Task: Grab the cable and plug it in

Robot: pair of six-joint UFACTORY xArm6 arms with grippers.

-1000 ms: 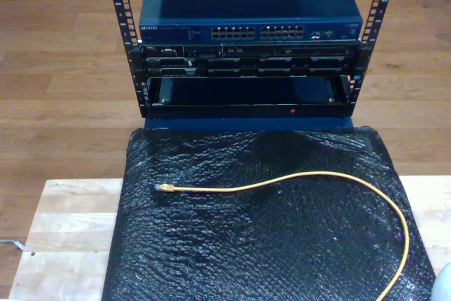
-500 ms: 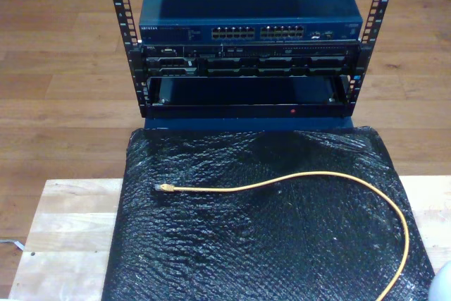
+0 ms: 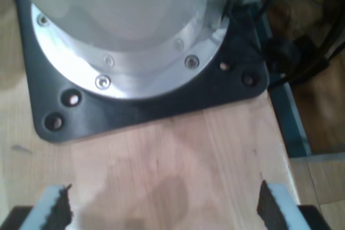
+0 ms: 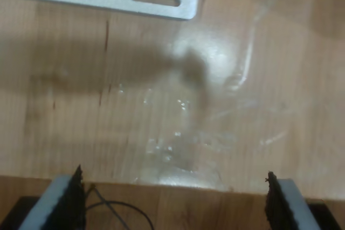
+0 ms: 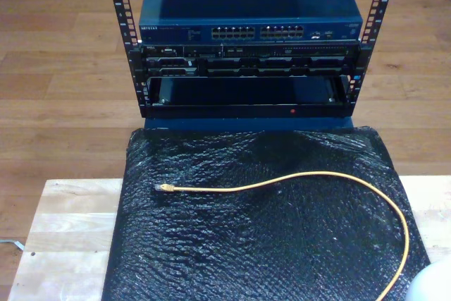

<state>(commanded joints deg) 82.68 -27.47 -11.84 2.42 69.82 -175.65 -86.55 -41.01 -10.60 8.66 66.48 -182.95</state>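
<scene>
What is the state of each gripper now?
My first gripper: open, holding nothing.
My second gripper: open, holding nothing.

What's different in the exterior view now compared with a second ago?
A pale rounded shape at the exterior view's lower right corner has pushed further into frame. The cable lies just as it did on the black mat, untouched, and the rack is unchanged.
</scene>
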